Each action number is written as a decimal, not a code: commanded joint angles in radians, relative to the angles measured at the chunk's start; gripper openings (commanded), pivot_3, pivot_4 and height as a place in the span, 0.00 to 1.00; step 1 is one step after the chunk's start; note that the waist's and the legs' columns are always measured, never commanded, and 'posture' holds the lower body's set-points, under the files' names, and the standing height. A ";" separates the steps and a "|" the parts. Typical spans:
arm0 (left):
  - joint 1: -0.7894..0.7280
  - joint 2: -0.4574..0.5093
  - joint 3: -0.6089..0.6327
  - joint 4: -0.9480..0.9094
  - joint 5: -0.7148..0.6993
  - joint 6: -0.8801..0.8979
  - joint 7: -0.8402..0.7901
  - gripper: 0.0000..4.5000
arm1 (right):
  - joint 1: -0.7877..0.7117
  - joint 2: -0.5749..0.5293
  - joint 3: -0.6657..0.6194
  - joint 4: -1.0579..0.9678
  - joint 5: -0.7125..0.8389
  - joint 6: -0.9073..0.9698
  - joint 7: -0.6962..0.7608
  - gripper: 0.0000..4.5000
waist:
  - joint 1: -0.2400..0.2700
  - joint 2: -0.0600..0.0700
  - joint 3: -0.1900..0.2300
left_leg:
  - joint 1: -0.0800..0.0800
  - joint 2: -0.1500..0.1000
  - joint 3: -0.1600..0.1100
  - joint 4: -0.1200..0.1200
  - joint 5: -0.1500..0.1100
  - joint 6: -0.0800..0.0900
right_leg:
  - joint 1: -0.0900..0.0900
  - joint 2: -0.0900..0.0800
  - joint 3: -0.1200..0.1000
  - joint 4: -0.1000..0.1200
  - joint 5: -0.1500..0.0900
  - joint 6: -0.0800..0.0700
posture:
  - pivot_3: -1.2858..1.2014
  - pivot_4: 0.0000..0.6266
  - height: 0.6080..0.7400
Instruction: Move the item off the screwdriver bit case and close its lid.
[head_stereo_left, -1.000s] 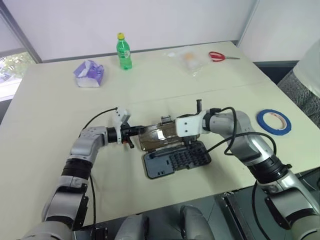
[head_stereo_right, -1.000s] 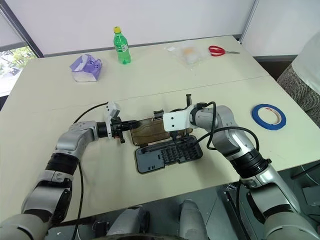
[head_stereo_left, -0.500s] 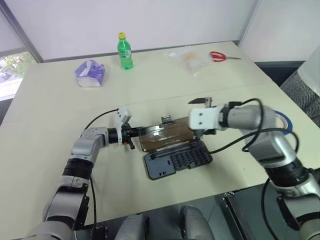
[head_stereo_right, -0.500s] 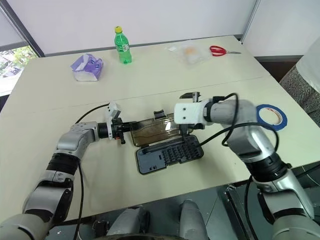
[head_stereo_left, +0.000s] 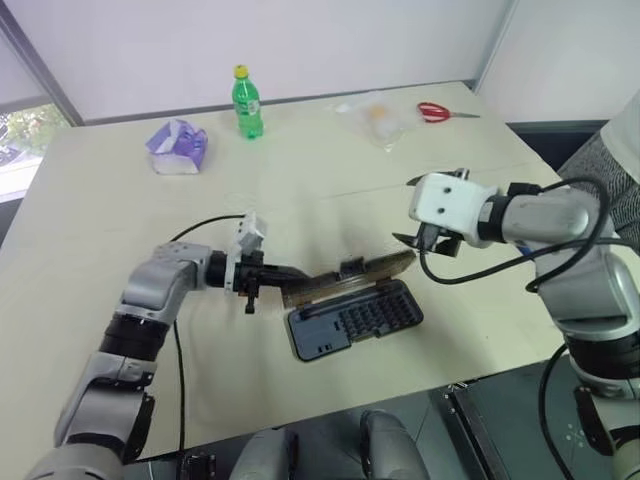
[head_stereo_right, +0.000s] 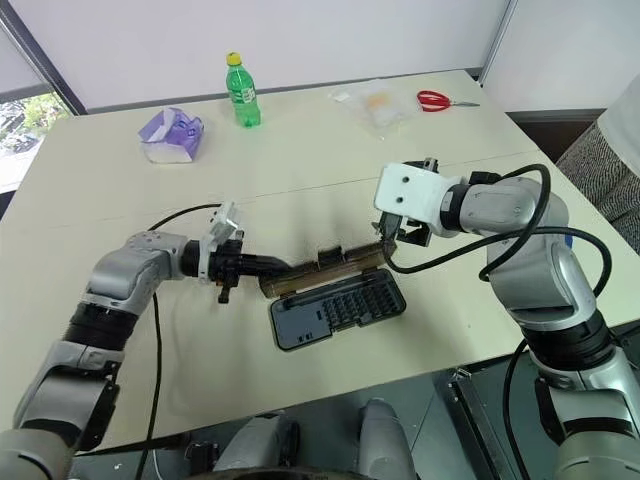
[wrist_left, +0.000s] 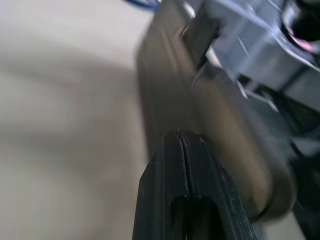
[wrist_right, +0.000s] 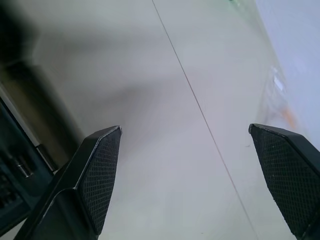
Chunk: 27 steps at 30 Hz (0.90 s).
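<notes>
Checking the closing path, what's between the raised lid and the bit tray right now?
Nothing: in the head views the lid tilts over the bit tray with a bare gap.

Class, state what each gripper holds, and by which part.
Left gripper is shut on nothing, its tips against the lid's left end edge. Right gripper is open, holding nothing.

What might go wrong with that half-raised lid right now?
The lid stands half-raised with only the shut left gripper at one end; it might slip and fall back open. The bit case lies loose on the table, so pushing may slide it. The open right gripper, near the lid's other end, might bump it.
</notes>
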<state>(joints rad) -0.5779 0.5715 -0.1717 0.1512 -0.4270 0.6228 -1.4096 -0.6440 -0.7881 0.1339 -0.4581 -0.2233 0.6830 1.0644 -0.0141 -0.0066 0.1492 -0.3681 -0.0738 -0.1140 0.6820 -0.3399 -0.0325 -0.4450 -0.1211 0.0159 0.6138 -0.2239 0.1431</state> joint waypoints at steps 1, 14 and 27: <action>0.027 0.053 -0.045 -0.072 -0.011 0.005 -0.076 0.00 | -0.013 -0.022 -0.039 -0.034 0.026 0.007 -0.030 0.94 | 0.000 0.000 0.000 | 0.000 0.000 0.000 0.000 0.000 0.000 | 0.000 0.000 0.000 0.000 0.000 0.000 | 0.52 0.24 1.00; 0.097 -0.039 -0.208 0.131 0.195 -0.225 0.019 0.00 | 0.067 -0.014 -0.001 -0.048 0.099 0.055 -0.073 0.94 | 0.007 0.000 -0.001 | 0.002 0.000 0.000 0.001 0.000 0.000 | 0.003 -0.001 0.000 0.000 0.000 0.000 | 0.52 0.24 1.00; -0.039 -0.016 -0.091 0.093 0.052 -0.084 -0.010 0.00 | 0.133 -0.004 -0.070 -0.138 0.372 0.147 -0.014 0.94 | 0.004 0.001 -0.001 | 0.014 0.000 0.000 0.000 -0.003 0.006 | 0.014 0.000 0.000 -0.001 0.000 0.000 | 0.52 0.24 1.00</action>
<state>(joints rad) -0.5998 0.5469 -0.2895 0.2524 -0.3569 0.5035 -1.4221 -0.5129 -0.7859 0.0982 -0.5446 0.0945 0.8238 1.0311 -0.0105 -0.0055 0.1478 -0.3563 -0.0738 -0.1143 0.6824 -0.3416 -0.0292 -0.4328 -0.1216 0.0155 0.6128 -0.2241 0.1432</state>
